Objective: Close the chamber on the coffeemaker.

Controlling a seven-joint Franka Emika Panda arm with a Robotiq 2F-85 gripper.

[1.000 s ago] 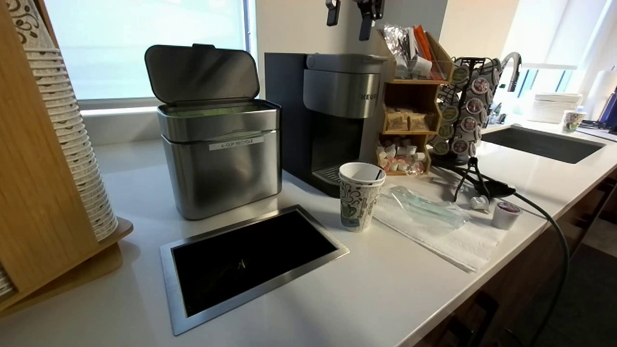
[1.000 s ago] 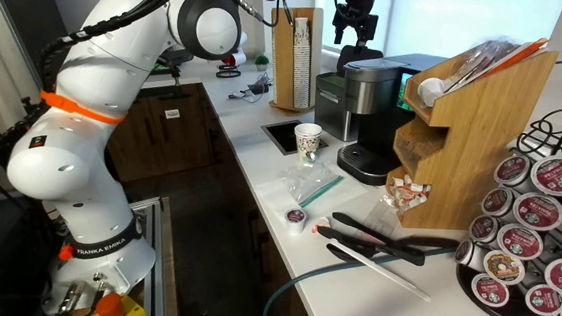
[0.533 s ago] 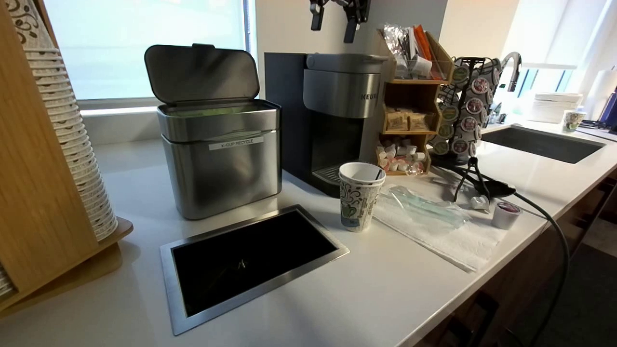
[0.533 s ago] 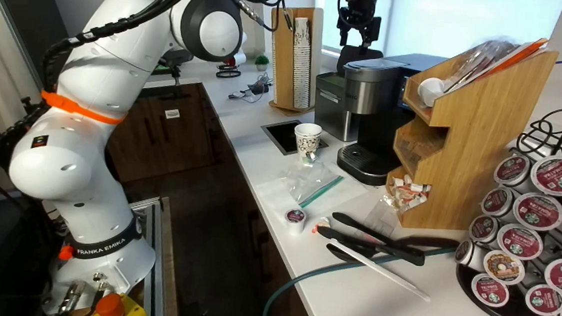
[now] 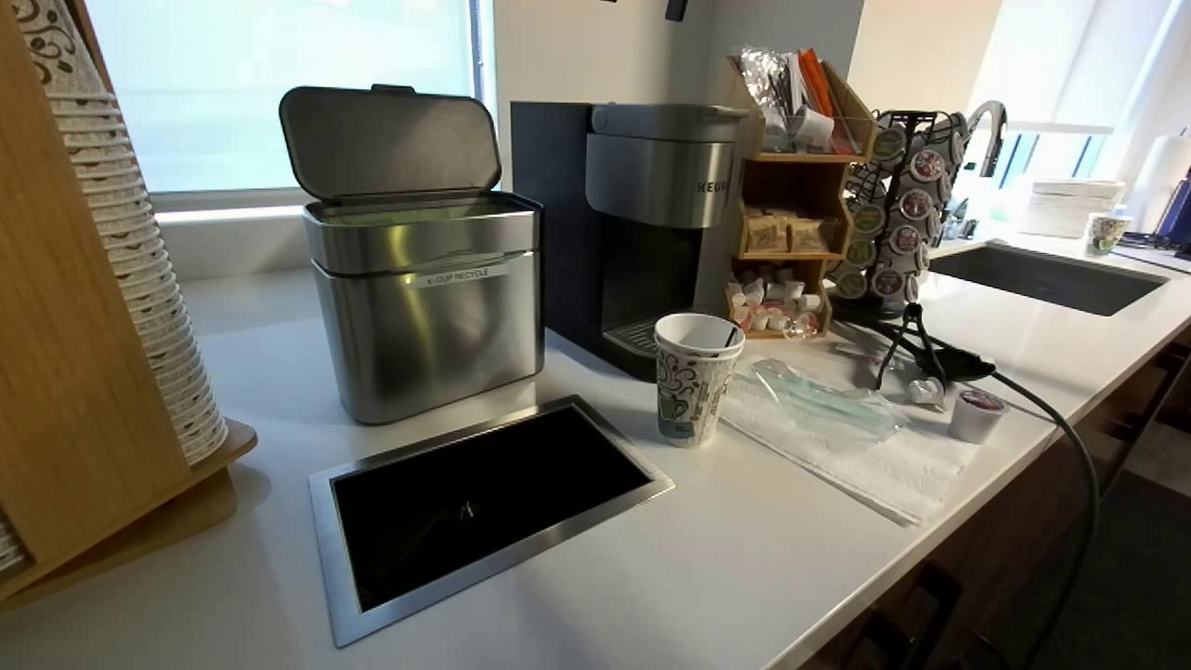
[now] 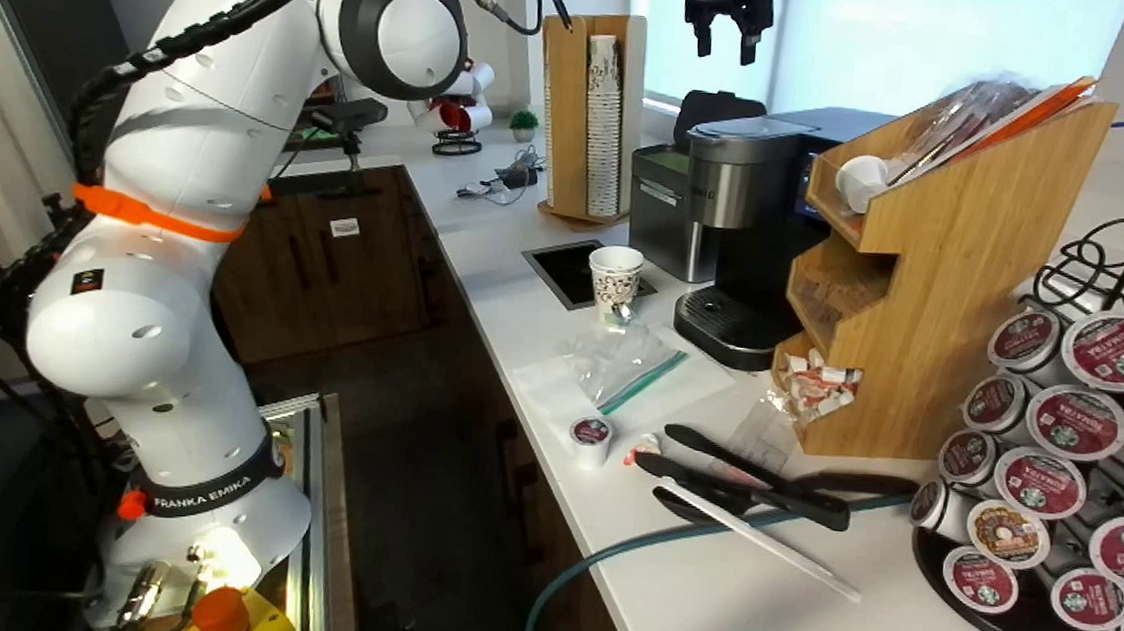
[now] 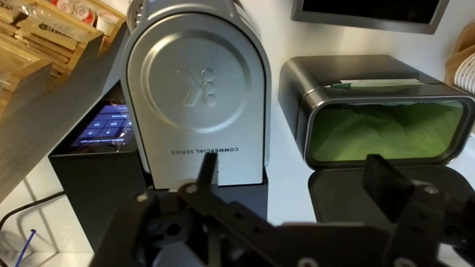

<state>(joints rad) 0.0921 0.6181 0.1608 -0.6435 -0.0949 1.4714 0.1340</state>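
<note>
The silver and black Keurig coffeemaker (image 5: 656, 181) stands on the counter; it also shows in an exterior view (image 6: 727, 193). Its chamber lid (image 7: 196, 92) lies down flat on top in the wrist view, and in both exterior views the head looks shut. My gripper (image 7: 292, 161) is open with its fingers wide apart and nothing between them. In an exterior view it hangs in the air (image 6: 726, 56), above and apart from the coffeemaker. Only its fingertips (image 5: 643, 5) show at the top edge of an exterior view.
An open steel bin (image 5: 428, 307) stands beside the coffeemaker, its lid raised. A wooden condiment rack (image 6: 975, 288) stands on the other side. Paper cups (image 5: 693, 381) stand in front, near a counter opening (image 5: 605, 414). A wooden cup holder (image 6: 563, 115) and a pod carousel (image 6: 1034, 563) flank these.
My gripper first shifts slightly sideways and down, then rises away from the coffeemaker. It stays open. The coffeemaker and its lid look the same.
</note>
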